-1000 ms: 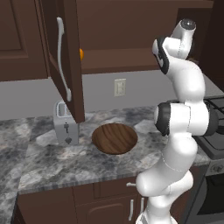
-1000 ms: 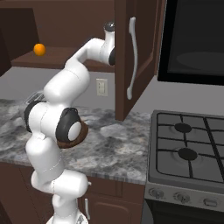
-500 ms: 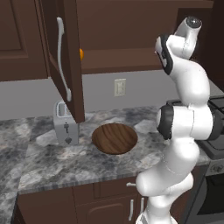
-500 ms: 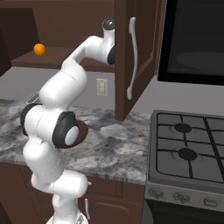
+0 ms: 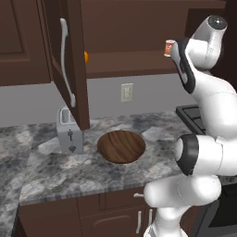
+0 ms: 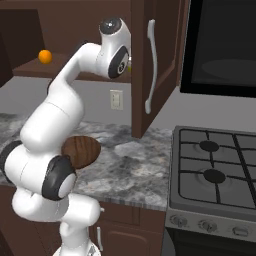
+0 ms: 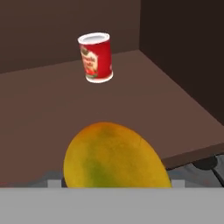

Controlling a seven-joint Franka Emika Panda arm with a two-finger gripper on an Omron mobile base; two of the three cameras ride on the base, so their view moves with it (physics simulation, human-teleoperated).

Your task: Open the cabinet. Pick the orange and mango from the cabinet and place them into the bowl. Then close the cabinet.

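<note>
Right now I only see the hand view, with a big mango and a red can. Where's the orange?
Observer: The orange sits at the left end of the same shelf in the cabinet, next to the open left door.
Operator: Is the bowl ready?
Observer: Yes. The bowl is empty and sits on the counter below the shelf.
Operator: Is anything close to the bowl?
Observer: A silver toaster stands just left of it, not touching.
</note>
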